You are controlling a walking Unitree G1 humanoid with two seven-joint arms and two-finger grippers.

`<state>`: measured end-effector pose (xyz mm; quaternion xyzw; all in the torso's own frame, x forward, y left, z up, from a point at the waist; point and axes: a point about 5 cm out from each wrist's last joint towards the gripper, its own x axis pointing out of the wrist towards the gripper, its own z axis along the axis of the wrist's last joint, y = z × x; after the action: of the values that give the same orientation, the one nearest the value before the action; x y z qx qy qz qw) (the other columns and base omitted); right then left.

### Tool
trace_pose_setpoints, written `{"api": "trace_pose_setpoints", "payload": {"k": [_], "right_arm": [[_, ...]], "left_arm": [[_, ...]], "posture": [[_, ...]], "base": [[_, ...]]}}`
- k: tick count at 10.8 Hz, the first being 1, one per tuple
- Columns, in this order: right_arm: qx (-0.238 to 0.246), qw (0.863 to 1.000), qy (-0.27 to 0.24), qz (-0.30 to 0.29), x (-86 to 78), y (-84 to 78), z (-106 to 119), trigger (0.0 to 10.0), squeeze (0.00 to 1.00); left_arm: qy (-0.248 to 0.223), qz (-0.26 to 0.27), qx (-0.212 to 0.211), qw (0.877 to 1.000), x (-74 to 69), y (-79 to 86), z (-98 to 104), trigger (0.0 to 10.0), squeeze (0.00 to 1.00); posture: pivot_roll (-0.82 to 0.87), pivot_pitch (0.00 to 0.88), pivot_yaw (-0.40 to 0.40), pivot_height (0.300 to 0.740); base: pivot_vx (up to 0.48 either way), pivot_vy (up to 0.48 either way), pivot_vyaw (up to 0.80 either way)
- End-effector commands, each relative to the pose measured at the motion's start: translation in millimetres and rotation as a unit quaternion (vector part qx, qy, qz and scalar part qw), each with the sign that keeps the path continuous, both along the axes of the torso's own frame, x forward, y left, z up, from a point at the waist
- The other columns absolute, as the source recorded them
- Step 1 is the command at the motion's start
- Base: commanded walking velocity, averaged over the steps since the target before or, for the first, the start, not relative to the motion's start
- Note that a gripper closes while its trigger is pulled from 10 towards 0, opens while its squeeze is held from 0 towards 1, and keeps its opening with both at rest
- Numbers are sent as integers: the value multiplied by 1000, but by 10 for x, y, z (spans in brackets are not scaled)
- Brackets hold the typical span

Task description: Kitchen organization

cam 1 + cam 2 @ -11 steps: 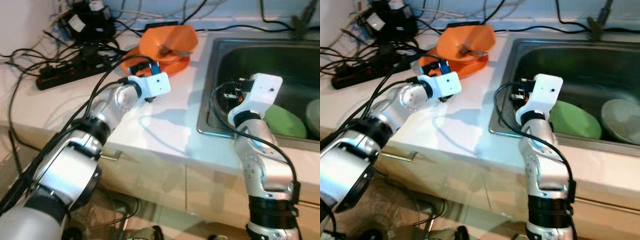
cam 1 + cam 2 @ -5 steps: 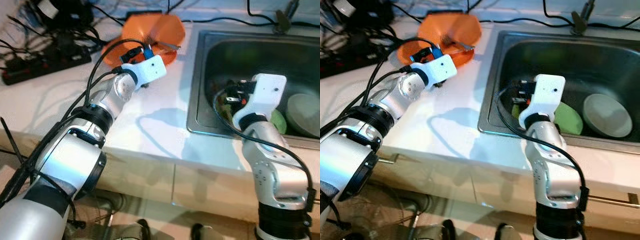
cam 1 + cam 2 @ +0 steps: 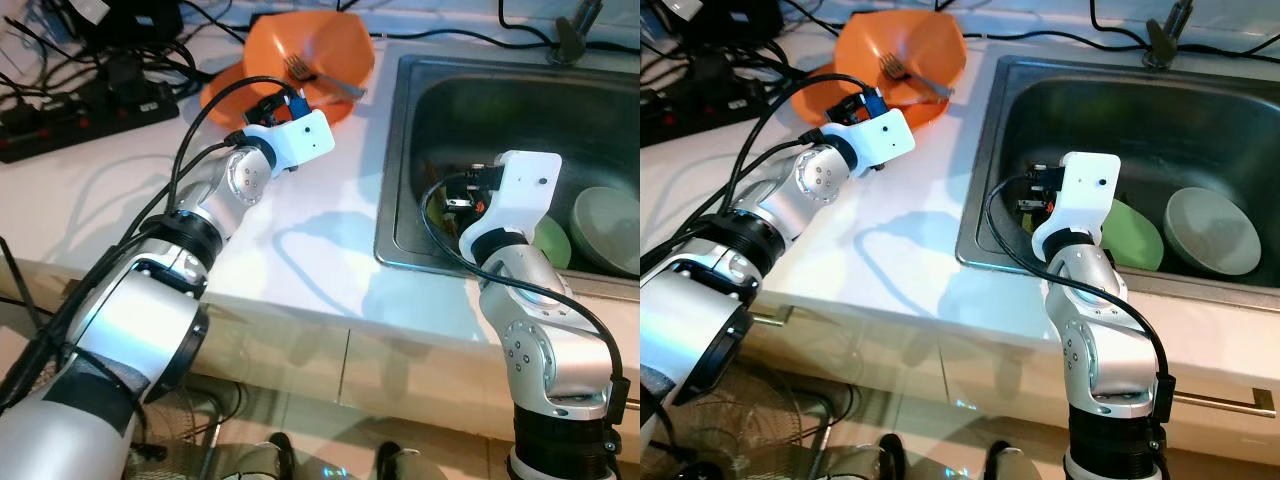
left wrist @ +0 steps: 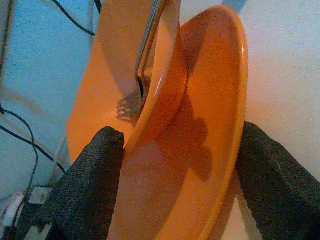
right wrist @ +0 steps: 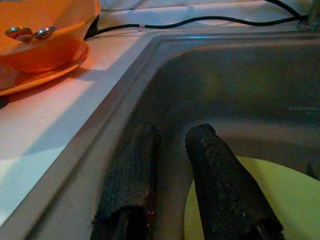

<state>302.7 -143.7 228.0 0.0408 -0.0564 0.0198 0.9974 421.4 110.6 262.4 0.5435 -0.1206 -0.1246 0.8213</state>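
At your 10 o'clock a black power strip and a tangle of cables crowd the white tabletop. Toward 12, your left claw has its fingers spread wide on either side of the orange plate, gripping nothing yet; an orange bowl sits tilted on that plate with a fork inside. At 2 o'clock, your right claw hangs inside the steel sink, fingers nearly together and empty, just above the green plate. A pale bowl lies beside that plate.
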Motion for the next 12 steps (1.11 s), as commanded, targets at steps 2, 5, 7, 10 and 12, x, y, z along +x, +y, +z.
{"api": "trace_pose_setpoints", "payload": {"k": [2, 5, 7, 10, 12], "right_arm": [[6, 1000, -4, 11, 16, 29, 35, 10000, 0], [9, 1000, -7, 14, 62, 47, 40, 10000, 0], [11, 1000, -6, 19, 86, 65, 36, 10000, 0], [16, 1000, -5, 26, 122, 107, 11, 10000, 0], [17, 1000, -4, 26, 133, 112, -10, 10000, 0]], "left_arm": [[-81, -13, -2, 997, -33, -32, 248, 10000, 0], [-157, -43, 23, 986, -168, -97, 321, 10000, 0], [-134, -53, 29, 989, -222, -82, 200, 10000, 0], [-111, -47, 28, 992, -311, 10, 10, 10000, 0], [-92, -49, 52, 993, -367, 5, -64, 10000, 0]], "posture": [[-51, 252, 25, 740], [-30, 243, 17, 740], [-12, 242, 13, 740], [7, 236, 12, 740], [15, 236, 11, 740]], "base": [[0, 0, 0], [0, 0, 0], [0, 0, 0], [0, 0, 0], [0, 0, 0]]}}
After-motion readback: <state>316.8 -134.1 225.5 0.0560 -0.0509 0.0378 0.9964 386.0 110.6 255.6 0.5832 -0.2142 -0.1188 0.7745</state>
